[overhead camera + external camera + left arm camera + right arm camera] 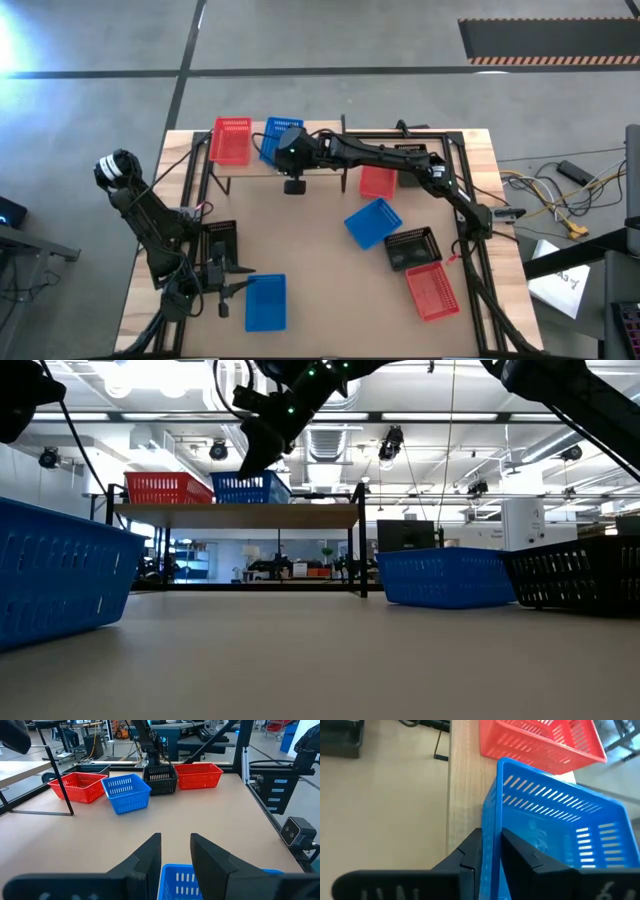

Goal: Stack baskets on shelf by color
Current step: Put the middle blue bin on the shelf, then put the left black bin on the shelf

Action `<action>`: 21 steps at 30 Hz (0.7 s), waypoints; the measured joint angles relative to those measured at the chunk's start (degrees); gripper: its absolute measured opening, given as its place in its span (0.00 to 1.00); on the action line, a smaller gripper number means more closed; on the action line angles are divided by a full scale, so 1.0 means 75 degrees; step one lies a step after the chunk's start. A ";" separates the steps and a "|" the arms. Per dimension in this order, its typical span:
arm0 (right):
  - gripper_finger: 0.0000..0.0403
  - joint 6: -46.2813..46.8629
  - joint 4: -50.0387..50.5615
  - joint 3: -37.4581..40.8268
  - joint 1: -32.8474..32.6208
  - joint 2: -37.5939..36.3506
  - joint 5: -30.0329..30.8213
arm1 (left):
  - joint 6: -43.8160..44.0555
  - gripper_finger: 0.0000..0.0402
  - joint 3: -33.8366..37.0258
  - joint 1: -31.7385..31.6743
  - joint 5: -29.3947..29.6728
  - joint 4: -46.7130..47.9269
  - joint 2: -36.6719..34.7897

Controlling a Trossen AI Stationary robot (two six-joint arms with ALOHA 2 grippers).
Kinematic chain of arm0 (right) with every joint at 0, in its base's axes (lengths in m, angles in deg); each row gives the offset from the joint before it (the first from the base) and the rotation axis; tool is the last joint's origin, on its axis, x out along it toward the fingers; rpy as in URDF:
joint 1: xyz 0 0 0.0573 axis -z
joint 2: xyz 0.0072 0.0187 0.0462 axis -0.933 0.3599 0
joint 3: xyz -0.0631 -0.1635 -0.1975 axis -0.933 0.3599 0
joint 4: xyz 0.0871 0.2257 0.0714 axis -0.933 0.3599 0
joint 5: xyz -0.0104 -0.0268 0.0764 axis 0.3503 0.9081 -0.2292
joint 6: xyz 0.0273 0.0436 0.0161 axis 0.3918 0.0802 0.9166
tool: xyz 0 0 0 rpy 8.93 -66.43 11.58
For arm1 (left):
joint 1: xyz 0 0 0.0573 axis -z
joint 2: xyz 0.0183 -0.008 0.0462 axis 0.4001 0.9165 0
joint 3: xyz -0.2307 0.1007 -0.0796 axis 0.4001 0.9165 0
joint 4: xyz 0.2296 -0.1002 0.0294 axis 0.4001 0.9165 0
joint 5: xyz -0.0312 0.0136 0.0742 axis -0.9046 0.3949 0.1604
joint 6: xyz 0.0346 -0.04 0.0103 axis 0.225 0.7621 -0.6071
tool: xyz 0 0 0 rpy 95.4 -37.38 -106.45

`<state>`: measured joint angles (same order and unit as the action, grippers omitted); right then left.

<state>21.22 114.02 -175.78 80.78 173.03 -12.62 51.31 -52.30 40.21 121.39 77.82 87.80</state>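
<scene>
Right gripper (490, 851) is pinching the near wall of a blue basket (555, 827) sitting on the shelf (462, 775) just beside a red basket (540, 740); left gripper (175, 852) is waiting apart.

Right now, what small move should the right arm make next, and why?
Probably open the fingers and lift away: the right gripper pinches the wall of the blue basket, which already appears to sit on the shelf beside the red basket.
</scene>
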 joint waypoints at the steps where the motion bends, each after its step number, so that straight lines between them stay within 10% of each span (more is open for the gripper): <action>1: 0.13 -0.0077 0.0000 0.0000 0.0000 0.0000 -0.0002 | 0.0000 0.22 0.0000 0.0000 0.0000 0.0000 0.0000; 14: 0.27 0.0203 0.0223 0.0112 -0.0523 -0.0683 -0.0702 | -0.0081 0.22 -0.0200 0.0008 -0.0006 -0.0086 0.0193; 21: 0.21 0.0780 -0.0108 0.2452 -0.1902 -0.1282 -0.1075 | -0.0776 0.22 -0.0817 0.0067 -0.0031 -0.0254 0.1254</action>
<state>27.07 113.21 -157.40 66.51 163.42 -20.69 45.48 -58.42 40.71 121.15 75.91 97.20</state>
